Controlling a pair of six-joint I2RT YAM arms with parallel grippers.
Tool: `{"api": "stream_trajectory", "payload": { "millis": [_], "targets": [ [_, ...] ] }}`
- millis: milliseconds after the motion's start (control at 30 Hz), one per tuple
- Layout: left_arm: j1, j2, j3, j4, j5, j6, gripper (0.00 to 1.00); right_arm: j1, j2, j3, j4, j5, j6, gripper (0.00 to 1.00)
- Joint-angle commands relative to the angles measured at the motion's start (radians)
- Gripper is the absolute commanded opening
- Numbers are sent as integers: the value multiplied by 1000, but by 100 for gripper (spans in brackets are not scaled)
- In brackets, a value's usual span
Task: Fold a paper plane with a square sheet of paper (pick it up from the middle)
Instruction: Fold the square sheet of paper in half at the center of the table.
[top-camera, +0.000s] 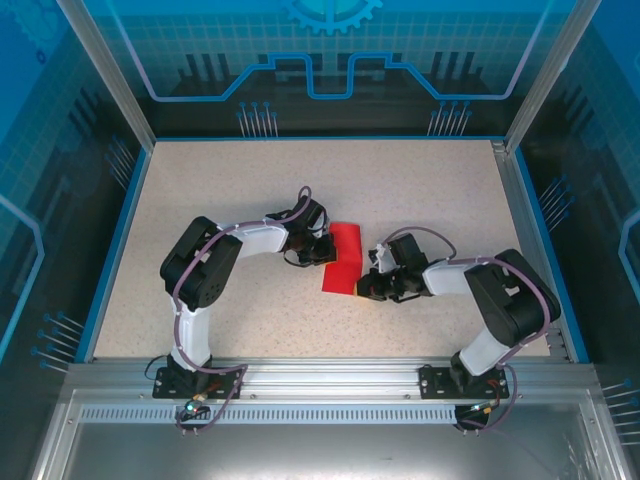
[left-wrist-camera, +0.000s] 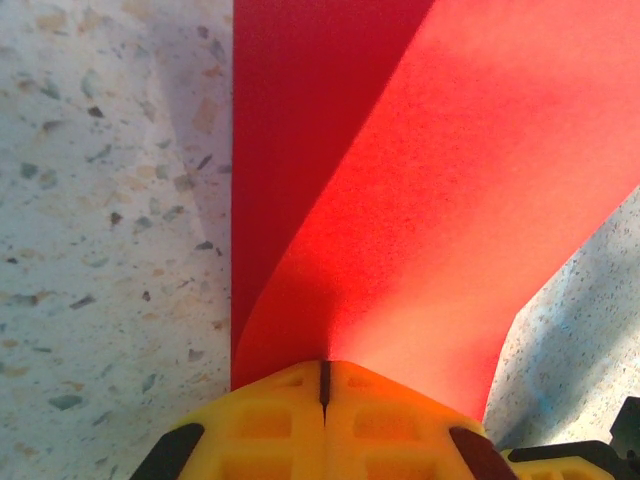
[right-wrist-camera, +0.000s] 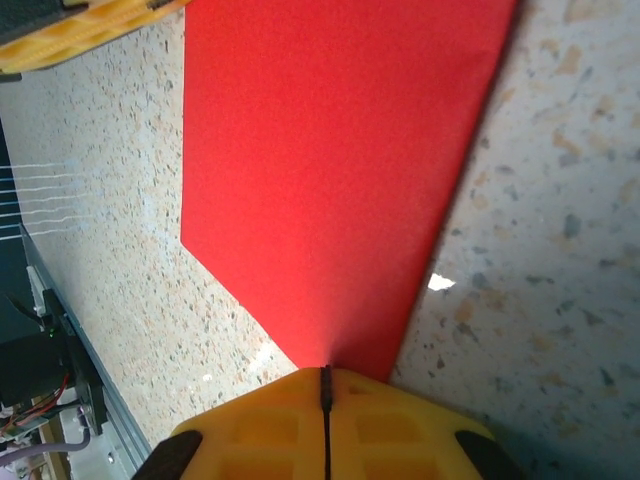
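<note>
Both arms are bent in toward the middle of the desk (top-camera: 220, 190), and the red paper (top-camera: 343, 258) sits right between the two grippers. The left gripper (top-camera: 325, 250) is on the paper's left edge, and the right gripper (top-camera: 368, 285) is on its lower right corner.

From the left wrist, the left gripper (left-wrist-camera: 324, 375) has its yellow fingers pressed together with just a thin dark seam between them. They are clamped on the red paper (left-wrist-camera: 400, 200), which fans out straight ahead of the tips. A fold line runs up and away from the seam. The panel to its left is in deep shadow and the panel to its right is brightly lit. Speckled desk shows on either side of the fingers.

From the right wrist it's the same story. The right gripper (right-wrist-camera: 325, 380) has its fingers closed tight, pinching a pointed corner of the red paper (right-wrist-camera: 330, 180). The paper widens away from the tips into a flat, angled shape. Beyond its far edge, up and to the left of this gripper, a yellow finger (right-wrist-camera: 90, 30) of the left gripper is visible.
</note>
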Motion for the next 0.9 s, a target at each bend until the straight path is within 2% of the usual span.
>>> {"api": "stream_trajectory", "payload": {
  "millis": [0,133,367,600,867],
  "targets": [
    [-11,60,-25,-104,-68,37,0,-28,-63,13,-61,8,-6,7],
    [-13,60,-26,-104,-70,37,0,-75,-71,93,-56,13,-4,7],
    [-12,65,-25,-105,-70,38,0,-122,99,243,-48,1,-16,7],
    [-12,66,-25,-108,-72,40,0,-135,193,276,-28,-6,-34,7],
    [-12,66,-27,-113,-74,44,0,-136,270,268,-86,81,-68,7]
  ]
}}
